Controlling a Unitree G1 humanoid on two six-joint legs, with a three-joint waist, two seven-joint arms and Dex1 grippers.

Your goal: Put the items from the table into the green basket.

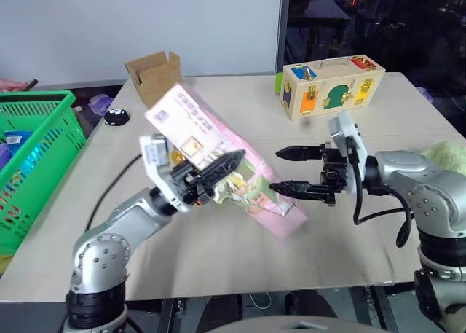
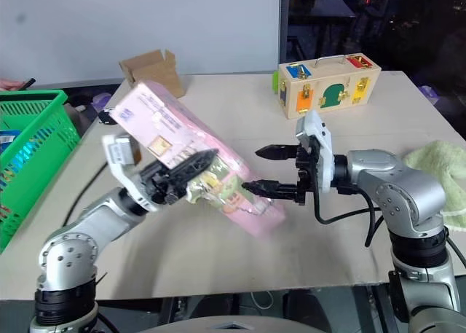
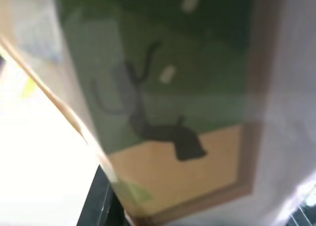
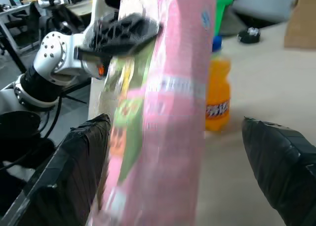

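My left gripper [image 1: 226, 165] is shut on the long pink carton [image 1: 191, 125], which hangs tilted above the table [image 1: 240, 114], its upper end toward the back left. The carton's printed face [image 3: 173, 112] shows close up in the left wrist view. My right gripper [image 1: 274, 171] is open, pointing at the carton's lower end, with its fingers [image 4: 74, 161] standing either side of the carton [image 4: 168, 102] and apart from it. The orange-drink bottle [image 4: 218, 95] stands upright on the table behind the carton. The pale-green cloth [image 2: 437, 176] lies at the table's right edge. The green basket [image 1: 44, 98] stands off the left side.
An open cardboard box [image 1: 154, 74] sits at the back left of the table. A wooden box with coloured latches [image 1: 331, 89] stands at the back right. A small black round object [image 1: 115, 116] lies near the left edge. Blue packets lie in the basket.
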